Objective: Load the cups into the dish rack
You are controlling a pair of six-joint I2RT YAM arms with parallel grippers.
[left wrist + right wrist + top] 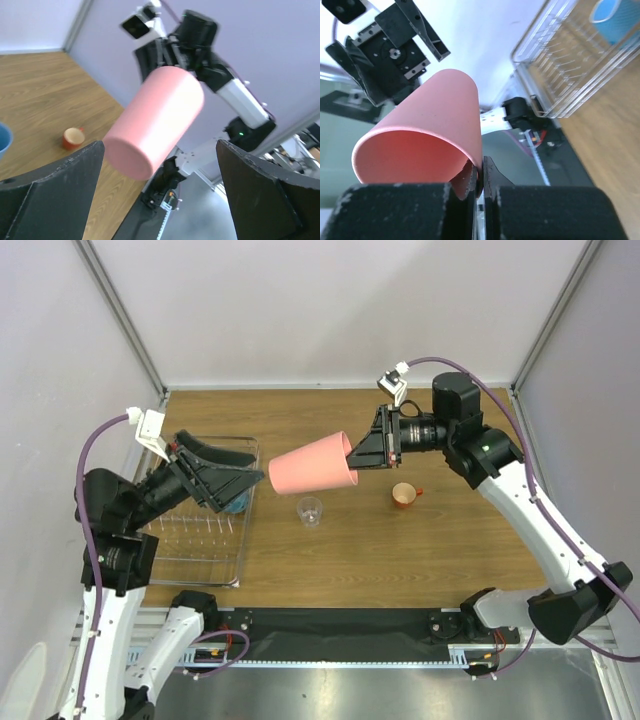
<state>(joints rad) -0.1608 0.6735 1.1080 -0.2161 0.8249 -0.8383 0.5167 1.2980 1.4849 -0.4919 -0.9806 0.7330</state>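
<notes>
My right gripper [358, 455] is shut on the rim of the pink tumbler [312, 467], holding it on its side in the air, base toward the left arm; its fingertips [487, 172] pinch the wall of the pink tumbler [427, 130]. My left gripper [232, 484] is open above the dish rack [200, 540], its jaws wide either side of the pink tumbler's base [150, 125] without touching. A light-blue cup [237, 504] stands in the rack, also in the right wrist view [615, 20]. The tiny clear glass [310, 510] and orange mug [404, 495] stand on the table.
The wooden table [420, 550] ends at a black strip along the near edge. The rack's [560, 75] wire prongs stand upright at the table's left side. A blue rim [4, 140] shows at the left edge of the left wrist view.
</notes>
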